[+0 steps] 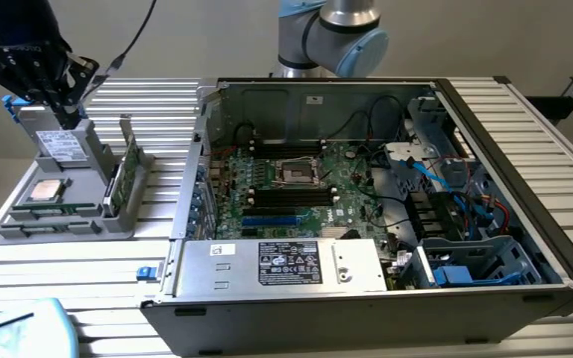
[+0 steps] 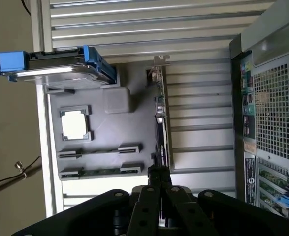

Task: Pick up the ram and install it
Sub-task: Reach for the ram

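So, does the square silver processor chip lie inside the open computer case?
No, the square silver processor chip rests on the grey plastic holder, outside the open computer case.

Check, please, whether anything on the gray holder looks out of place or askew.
Nothing stands out: the ram stands on edge in the gray holder, and the processor chip lies flat in its recess.
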### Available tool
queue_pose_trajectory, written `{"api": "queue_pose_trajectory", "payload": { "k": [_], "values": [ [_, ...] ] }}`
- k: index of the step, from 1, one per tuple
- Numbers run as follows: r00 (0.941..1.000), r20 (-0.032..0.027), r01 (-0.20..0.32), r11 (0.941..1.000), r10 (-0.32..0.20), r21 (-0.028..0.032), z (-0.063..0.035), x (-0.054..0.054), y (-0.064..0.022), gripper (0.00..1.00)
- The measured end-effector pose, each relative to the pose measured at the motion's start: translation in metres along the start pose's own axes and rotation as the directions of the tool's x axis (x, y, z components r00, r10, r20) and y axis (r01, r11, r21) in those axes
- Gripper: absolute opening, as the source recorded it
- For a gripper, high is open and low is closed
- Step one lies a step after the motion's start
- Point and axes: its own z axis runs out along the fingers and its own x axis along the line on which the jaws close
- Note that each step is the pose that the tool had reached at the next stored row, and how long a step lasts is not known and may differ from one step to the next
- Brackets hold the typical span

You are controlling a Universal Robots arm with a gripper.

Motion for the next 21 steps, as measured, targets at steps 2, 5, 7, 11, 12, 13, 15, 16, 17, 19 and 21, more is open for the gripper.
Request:
{"api": "queue_pose_trajectory", "payload": {
  "k": [2,5,7,11,12,13,15,16,17,19,21],
  "values": [
    [1.0,-0.0041,0.0,1.0,0.0,0.0005,0.0009,0.003,-0.0021,0.1],
    [1.0,-0.0092,0.0,1.0,0.0,0.0011,0.0022,0.007,-0.0054,0.1],
    [0.9999,-0.0129,0.0,1.0,0.0,0.0024,0.0029,0.009,-0.0072,0.1],
    [0.9998,-0.0199,0.001,1.0,-0.001,0.0055,0.0044,0.014,-0.0105,0.1],
    [0.9998,-0.0217,0.001,1.0,-0.001,0.0066,0.0049,0.015,-0.0113,0.1],
    [0.9997,-0.0232,0.001,1.0,-0.001,0.0072,0.0053,0.016,-0.0122,0.1],
    [0.9997,-0.0263,0.001,1.0,-0.001,0.0079,0.0062,0.018,-0.0143,0.1],
    [0.9996,-0.0281,0.001,1.0,-0.001,0.0081,0.0066,0.019,-0.0155,0.1],
    [0.9996,-0.0298,0.001,1.0,-0.001,0.0083,0.007,0.02,-0.0166,0.1],
    [0.9994,-0.0334,0.001,1.0,-0.001,0.0089,0.0079,0.022,-0.0191,0.1],
    [0.9993,-0.0368,0.001,1.0,-0.001,0.0093,0.009,0.023,-0.0215,0.1]
  ]
}}
